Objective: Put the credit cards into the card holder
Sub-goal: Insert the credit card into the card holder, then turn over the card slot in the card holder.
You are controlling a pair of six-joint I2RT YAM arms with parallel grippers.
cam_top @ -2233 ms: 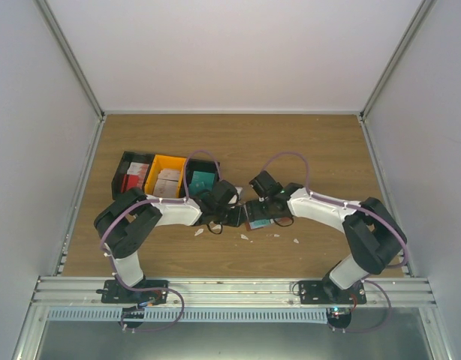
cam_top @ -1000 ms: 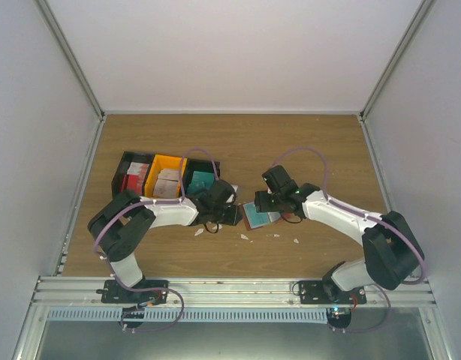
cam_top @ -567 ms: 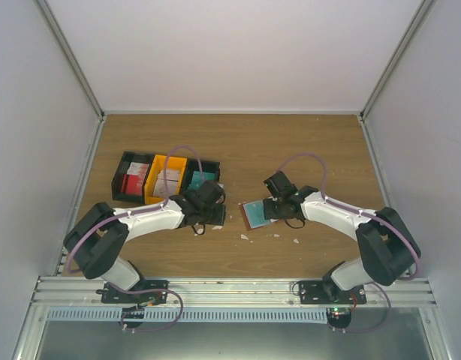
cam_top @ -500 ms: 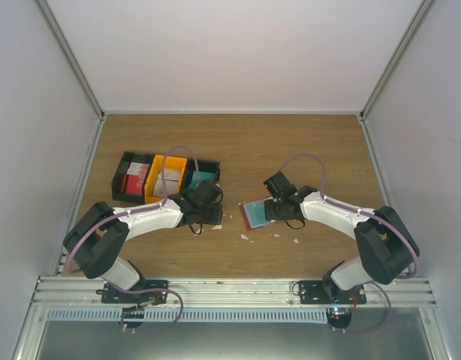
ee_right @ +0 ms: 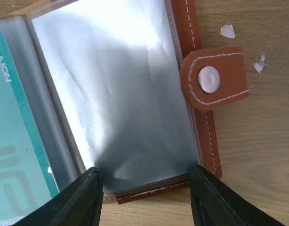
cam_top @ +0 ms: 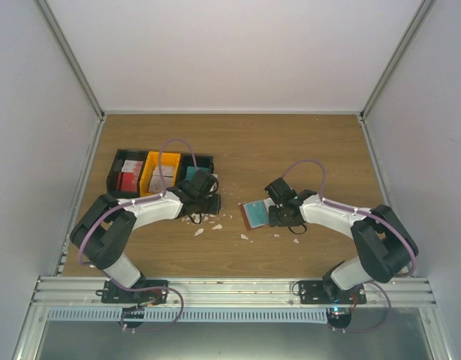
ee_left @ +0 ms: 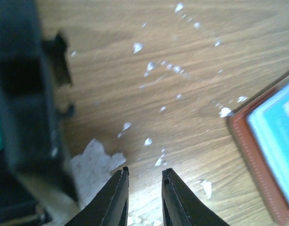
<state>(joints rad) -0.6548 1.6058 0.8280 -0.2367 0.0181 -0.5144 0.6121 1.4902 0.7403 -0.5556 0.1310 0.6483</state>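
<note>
Reddish-brown leather bifold card holder [cam_top: 253,215] lay open on the wooden table [cam_top: 305,150], between the two arms. A teal plastic card [ee_right: 17,141] sat in its left clear sleeve. The right gripper [ee_right: 144,170] stood spread, its fingers [ee_right: 90,197] flanking the right sleeve's near edge; contact not discernible. The left gripper [ee_left: 144,172] was nearly closed and empty, low over white paper scraps [ee_left: 92,157]. More credit cards [cam_top: 128,182] lay in the black and orange plastic bins [cam_top: 157,161].
</note>
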